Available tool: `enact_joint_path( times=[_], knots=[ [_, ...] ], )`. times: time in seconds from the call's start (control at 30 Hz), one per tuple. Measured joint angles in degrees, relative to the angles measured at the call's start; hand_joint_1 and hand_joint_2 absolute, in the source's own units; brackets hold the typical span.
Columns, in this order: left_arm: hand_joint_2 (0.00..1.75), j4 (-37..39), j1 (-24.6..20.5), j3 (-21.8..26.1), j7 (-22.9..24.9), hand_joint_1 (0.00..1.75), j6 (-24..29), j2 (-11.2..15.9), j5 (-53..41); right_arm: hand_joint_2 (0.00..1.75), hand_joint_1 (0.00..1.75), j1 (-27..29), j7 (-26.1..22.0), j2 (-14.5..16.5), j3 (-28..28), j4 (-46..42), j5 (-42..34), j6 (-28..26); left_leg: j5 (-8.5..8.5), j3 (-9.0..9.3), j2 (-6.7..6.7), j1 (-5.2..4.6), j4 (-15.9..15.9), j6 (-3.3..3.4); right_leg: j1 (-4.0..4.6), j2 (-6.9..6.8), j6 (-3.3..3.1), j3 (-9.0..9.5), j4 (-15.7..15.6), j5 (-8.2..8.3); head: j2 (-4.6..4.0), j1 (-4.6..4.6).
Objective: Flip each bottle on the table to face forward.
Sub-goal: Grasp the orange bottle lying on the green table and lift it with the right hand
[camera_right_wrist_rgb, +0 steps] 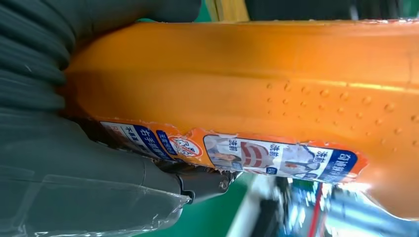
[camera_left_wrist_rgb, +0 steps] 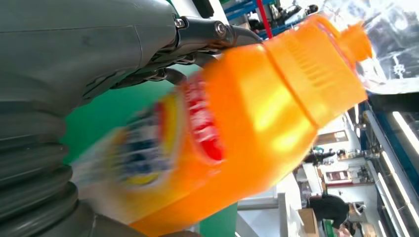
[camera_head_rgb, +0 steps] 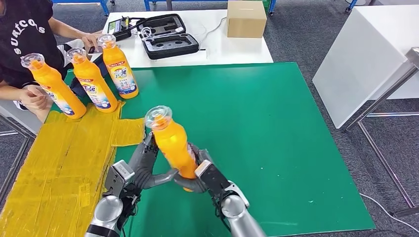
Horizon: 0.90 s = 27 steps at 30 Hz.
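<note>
An orange bottle with a clear cap is held tilted in the air above the front of the green mat, its plain back toward me. My left hand holds its left side and my right hand holds its lower right side. In the left wrist view the bottle is blurred, its label side showing. The right wrist view shows the bottle with its back label, against my right hand. Three more orange bottles stand at the mat's far left with labels facing me.
A person in a black shirt sits at the far left, one hand by the leftmost bottle. Yellow tape covers the table's left part. Behind lie a white table with an open black case and a cardboard box. A white panel stands right.
</note>
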Motion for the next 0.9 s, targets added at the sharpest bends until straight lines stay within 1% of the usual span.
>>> enact_joint_path(
  times=[0.13, 0.5, 0.67, 0.7, 0.8, 0.83, 0.9],
  knots=[
    [1.75, 0.7, -0.3, 0.0, 0.1, 0.0, 0.1, 0.0, 0.2, 1.75, 1.75, -0.3, -0.4, 0.5, 2.4, 3.2, 0.2, -0.3, 0.0, -0.03, -0.01, -0.01, 0.0, 0.0, -0.02, 0.0, 0.0, -0.01, 0.0, 0.0, 0.0, 0.04],
    [1.75, 1.3, -0.4, 0.1, 0.2, 0.0, 0.1, 0.0, 0.4, 1.75, 1.75, -1.2, -0.6, 0.5, 4.2, 6.3, 0.3, -0.1, 0.0, -0.04, 0.0, -0.02, 0.0, 0.0, -0.03, 0.0, 0.0, -0.02, 0.0, 0.0, 0.0, 0.03],
    [1.75, 1.8, -0.6, 0.2, 0.2, 0.01, 0.1, 0.0, 1.2, 1.75, 1.75, -1.6, -0.9, 0.5, 6.0, 8.4, 1.1, -0.6, 0.0, -0.04, 0.0, -0.01, 0.0, 0.0, -0.01, 0.0, 0.0, -0.04, 0.0, 0.0, 0.0, 0.03],
    [1.75, 2.0, -0.6, 0.2, 0.2, 0.41, 0.1, 0.0, 1.3, 1.75, 1.75, -1.6, -1.0, 0.5, 6.3, 8.7, 1.2, -1.0, 0.0, -0.04, 0.0, -0.01, 0.0, 0.0, -0.01, 0.0, 0.0, -0.03, 0.0, 0.0, 0.0, 0.03],
    [1.75, 2.3, -0.6, 0.2, 0.0, 1.71, -0.1, 0.0, 2.3, 1.75, 1.75, -1.8, -1.2, 0.5, 6.9, 9.7, 1.1, -1.8, 0.0, -0.04, 0.01, -0.01, 0.0, 0.0, -0.02, 0.0, 0.0, -0.03, 0.0, 0.0, 0.0, 0.03],
    [1.75, 2.3, -0.6, 0.2, 0.0, 1.75, -0.1, 0.0, 2.6, 1.75, 1.75, -1.9, -1.3, 0.5, 7.0, 9.9, 1.1, -2.0, 0.0, -0.04, 0.01, -0.02, 0.0, 0.0, -0.02, 0.0, 0.0, -0.03, 0.0, 0.0, 0.0, 0.03],
    [1.75, 2.4, -0.5, 0.3, -0.2, 1.75, -0.2, 0.0, 2.9, 1.75, 1.75, -1.9, -1.4, 0.5, 7.1, 10.1, 1.0, -2.5, 0.0, -0.05, 0.0, -0.02, 0.0, 0.0, -0.03, 0.0, 0.0, -0.03, 0.0, 0.0, 0.0, 0.03]
  ],
)
